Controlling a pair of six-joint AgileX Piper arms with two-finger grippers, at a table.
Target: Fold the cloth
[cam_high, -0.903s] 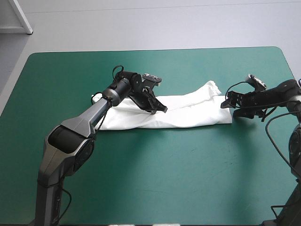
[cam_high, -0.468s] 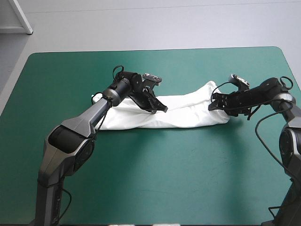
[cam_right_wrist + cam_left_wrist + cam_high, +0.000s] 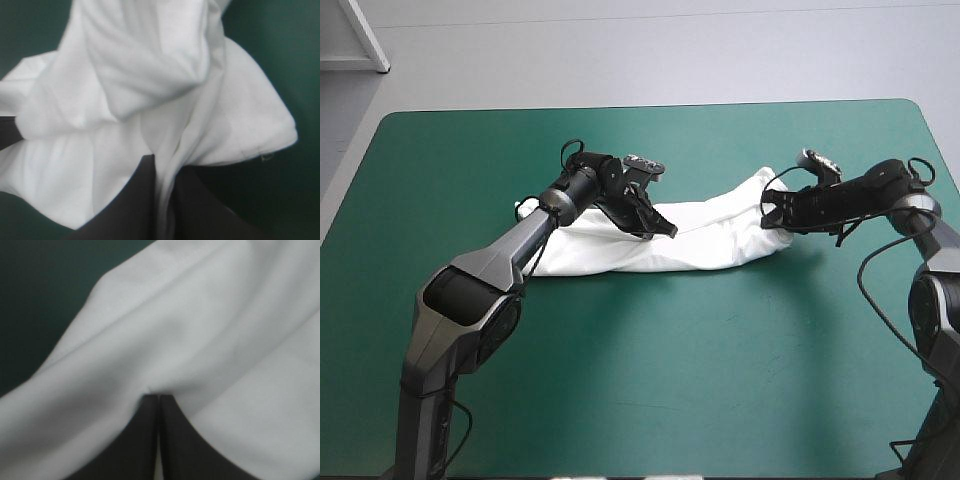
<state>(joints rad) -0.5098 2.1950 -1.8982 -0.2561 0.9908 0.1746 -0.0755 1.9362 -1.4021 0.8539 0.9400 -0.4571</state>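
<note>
A: How is the T-shirt (image 3: 710, 245) laid on the bench (image 3: 620, 380)?
B: It is laid as a long folded band across the middle of the teal-green cover, with its long axis run from left to right. Its left end is rested flat and its right end is raised a little.
A: What is held by the left jaws?
B: They are all but closed, with a thin sheet of cloth pinched between them, on the band's far edge just left of its middle.
A: And the right jaws?
B: Those are likewise closed on gathered cloth, at the band's right end. The fold is judged to be made by that end being carried leftward along the axis, toward the left jaws
</note>
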